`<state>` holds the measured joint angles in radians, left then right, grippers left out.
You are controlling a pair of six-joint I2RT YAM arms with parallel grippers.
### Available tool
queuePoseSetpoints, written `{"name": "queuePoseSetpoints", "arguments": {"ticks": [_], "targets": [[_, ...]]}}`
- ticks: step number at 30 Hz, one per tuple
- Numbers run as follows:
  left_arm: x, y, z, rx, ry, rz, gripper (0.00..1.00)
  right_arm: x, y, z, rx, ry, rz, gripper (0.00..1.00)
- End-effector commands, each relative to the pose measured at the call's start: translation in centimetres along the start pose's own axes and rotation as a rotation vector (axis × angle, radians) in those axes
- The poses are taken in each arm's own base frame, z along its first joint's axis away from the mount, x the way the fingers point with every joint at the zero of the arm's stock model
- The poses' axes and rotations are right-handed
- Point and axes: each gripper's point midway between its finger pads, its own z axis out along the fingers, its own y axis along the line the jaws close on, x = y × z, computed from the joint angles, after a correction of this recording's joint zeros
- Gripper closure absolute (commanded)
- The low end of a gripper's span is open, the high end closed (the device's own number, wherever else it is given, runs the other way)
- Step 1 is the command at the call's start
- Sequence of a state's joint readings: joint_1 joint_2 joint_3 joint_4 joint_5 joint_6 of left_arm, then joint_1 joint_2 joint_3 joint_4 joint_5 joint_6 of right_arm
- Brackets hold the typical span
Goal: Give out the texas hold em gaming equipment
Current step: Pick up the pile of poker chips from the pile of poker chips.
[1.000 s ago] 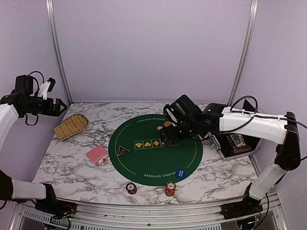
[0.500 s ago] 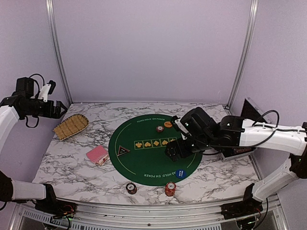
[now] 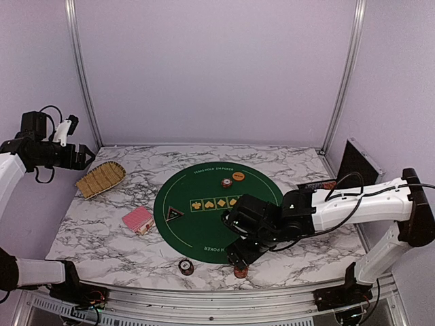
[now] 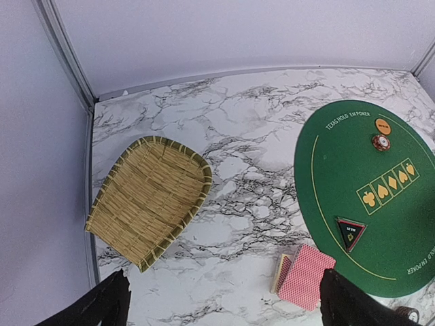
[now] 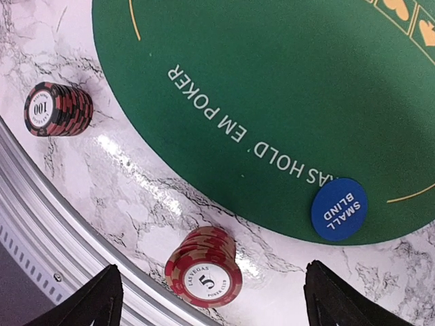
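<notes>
Card deck [image 4: 306, 276]: pink-red backs up, on desk [image 4: 258, 136], just beside green mat [image 4: 340, 170]. Triangular marker [image 4: 351, 231], orange disc [image 4: 383, 125], reddish chip [image 4: 380, 142]: on mat. Blue button [image 5: 339, 209]: flat at mat's near edge. Red chip stack [image 5: 204, 275], dark chip stack [image 5: 58, 110]: upright on desk, apart.

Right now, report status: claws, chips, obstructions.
Left claw open, empty, raised near the basket. Right claw open over red chip stack, not gripped yet. Blue button nearby, not blocking.
</notes>
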<state>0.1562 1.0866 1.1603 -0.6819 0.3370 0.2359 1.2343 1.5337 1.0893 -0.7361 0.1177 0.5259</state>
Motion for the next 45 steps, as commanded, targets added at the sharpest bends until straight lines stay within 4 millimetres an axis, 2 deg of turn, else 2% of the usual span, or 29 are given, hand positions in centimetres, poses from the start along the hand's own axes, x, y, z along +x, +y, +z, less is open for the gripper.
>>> {"name": "queuePoseSetpoints", "arguments": {"ticks": [1, 9, 15, 20, 29, 35, 45], "targets": [[-0.5, -0.4, -0.4, 0.028, -0.003, 0.002, 0.01, 1.0, 1.1, 0.8, -0.032, 0.053, -0.022, 0.11], [0.0, -0.6, -0.1, 0.043, 0.011, -0.001, 0.01, 2.0, 1.4, 3.2, -0.028, 0.101, -0.04, 0.19], [0.0, -0.7, -0.2, 0.044, 0.009, 0.011, 0.01, 2.3, 1.2, 4.0, -0.01, 0.12, -0.052, 0.24], [0.0, -0.7, -0.2, 0.047, 0.007, 0.012, 0.01, 2.4, 1.2, 4.3, -0.007, 0.126, -0.055, 0.33], [-0.3, -0.7, -0.3, 0.047, 0.002, 0.012, 0.01, 2.7, 1.0, 4.4, -0.004, 0.133, -0.059, 0.49], [-0.3, -0.7, -0.3, 0.046, 0.003, 0.013, 0.01, 2.9, 0.8, 4.3, 0.005, 0.142, -0.062, 0.55], [-0.3, -0.8, -0.4, 0.046, 0.0, 0.019, 0.01, 1.5, 1.2, 2.7, 0.013, 0.13, -0.069, 0.69]]}}
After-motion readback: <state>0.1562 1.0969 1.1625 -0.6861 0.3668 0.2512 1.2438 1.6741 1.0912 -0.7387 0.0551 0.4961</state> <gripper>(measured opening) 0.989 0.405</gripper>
